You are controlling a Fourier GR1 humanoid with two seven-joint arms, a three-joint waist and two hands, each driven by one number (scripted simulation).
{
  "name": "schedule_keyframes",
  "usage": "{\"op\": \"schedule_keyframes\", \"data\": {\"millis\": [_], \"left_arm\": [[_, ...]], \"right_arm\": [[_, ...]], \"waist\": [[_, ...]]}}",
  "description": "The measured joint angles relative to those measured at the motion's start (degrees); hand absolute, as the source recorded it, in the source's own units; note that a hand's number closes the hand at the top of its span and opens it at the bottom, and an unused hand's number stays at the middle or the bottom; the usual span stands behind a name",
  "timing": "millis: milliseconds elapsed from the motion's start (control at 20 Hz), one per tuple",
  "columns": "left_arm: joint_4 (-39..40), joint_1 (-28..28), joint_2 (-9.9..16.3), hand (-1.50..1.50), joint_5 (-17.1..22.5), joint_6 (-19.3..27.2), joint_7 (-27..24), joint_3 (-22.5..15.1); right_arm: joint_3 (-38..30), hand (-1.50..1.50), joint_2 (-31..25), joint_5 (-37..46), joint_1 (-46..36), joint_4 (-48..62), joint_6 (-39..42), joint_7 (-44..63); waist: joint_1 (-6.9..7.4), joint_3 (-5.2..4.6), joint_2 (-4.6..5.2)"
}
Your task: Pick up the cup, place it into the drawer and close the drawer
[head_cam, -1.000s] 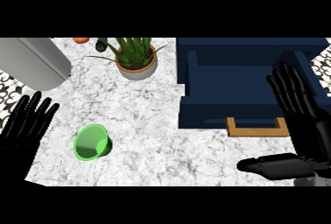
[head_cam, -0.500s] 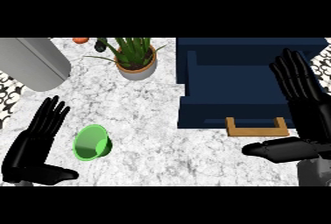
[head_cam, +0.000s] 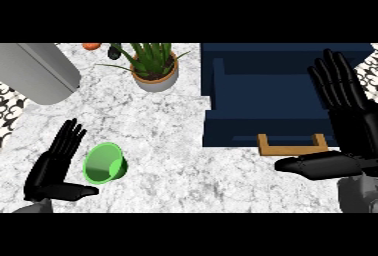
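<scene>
Here, the small green plastic cup (head_cam: 105,163) stands upright on the white marble counter (head_cam: 162,125), at eight o'clock. The left hand (head_cam: 53,167) is just beside it, fingers straight. The open dark blue drawer (head_cam: 269,102) sits at two o'clock, and the right hand (head_cam: 347,122) rests there with wide fingers.

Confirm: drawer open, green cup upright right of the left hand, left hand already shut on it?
Not quite. The head view shows the left hand open beside the cup, fingers straight, not curled round it. The rest holds: the drawer is open and the cup stands upright.
</scene>
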Motion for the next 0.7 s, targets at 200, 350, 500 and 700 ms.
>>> {"op": "schedule_keyframes", "data": {"millis": [200,350,500,700], "left_arm": [[10.22,-2.56,0.65,-1.5,-3.3,0.16,-7.56,0.35],[18.19,-5.49,1.12,-1.5,-5.39,0.82,-12.55,0.61],[28.07,-8.98,1.52,-1.5,-8.1,1.92,-19.47,0.74],[39.02,-13.61,2.62,-1.5,-10.14,3.72,-25.28,1.24]], "right_arm": [[-1.35,-1.5,-1.01,-1.86,-0.16,-1.39,0.98,2.1],[-1.81,-1.5,-1.01,-1.55,-0.99,0.15,1.0,1.14],[-1.52,-1.5,-1.02,-1.59,-0.82,-1.52,0.88,2.55],[-1.63,-1.5,-1.06,-1.68,-1.77,-0.98,0.86,3.13]], "waist": [[-0.1,0.0,0.01],[-0.09,0.0,0.02],[-0.34,-0.03,0.08],[-0.44,-0.06,0.14]]}}
